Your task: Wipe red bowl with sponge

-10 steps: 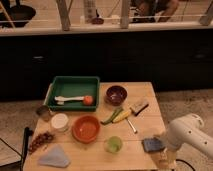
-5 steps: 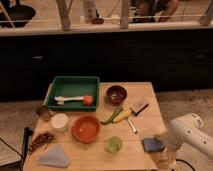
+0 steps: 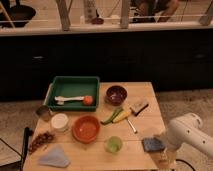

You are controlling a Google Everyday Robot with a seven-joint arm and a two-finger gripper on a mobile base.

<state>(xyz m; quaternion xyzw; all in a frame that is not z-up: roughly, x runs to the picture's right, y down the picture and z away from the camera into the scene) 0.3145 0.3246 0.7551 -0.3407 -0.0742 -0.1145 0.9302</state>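
1. First, at the left edge of the wooden table (image 3: 150, 122) lie a dark reddish cluster (image 3: 41, 141), a blue-grey cloth (image 3: 55, 156), a small metal cup (image 3: 43, 112) and a round white container (image 3: 60, 121).
2. The green tray (image 3: 75, 79) sits at the back left and holds a white utensil (image 3: 67, 99) and a small orange-red fruit (image 3: 88, 100).
3. The red bowl (image 3: 86, 128) stands upright in front of the tray, with the green cup (image 3: 114, 144) near it at the front edge.
4. Further right are a dark purple bowl (image 3: 116, 94), a green and yellow item (image 3: 117, 116) and the tan-and-dark brush (image 3: 139, 106).
5. The sponge (image 3: 151, 144) lies flat near the front right corner, well apart from the red bowl.
6. The white arm (image 3: 187, 131) reaches in from the lower right, its rounded link slanting down toward that corner.
7. The gripper (image 3: 163, 150) hangs at the table's front right edge, just beside the sponge. Its fingers stand spread and seem to pinch nothing.
8. Whether the gripper touches the sponge cannot be told. The arm is cut off by the right border, and the fingertips blur into the table edge.
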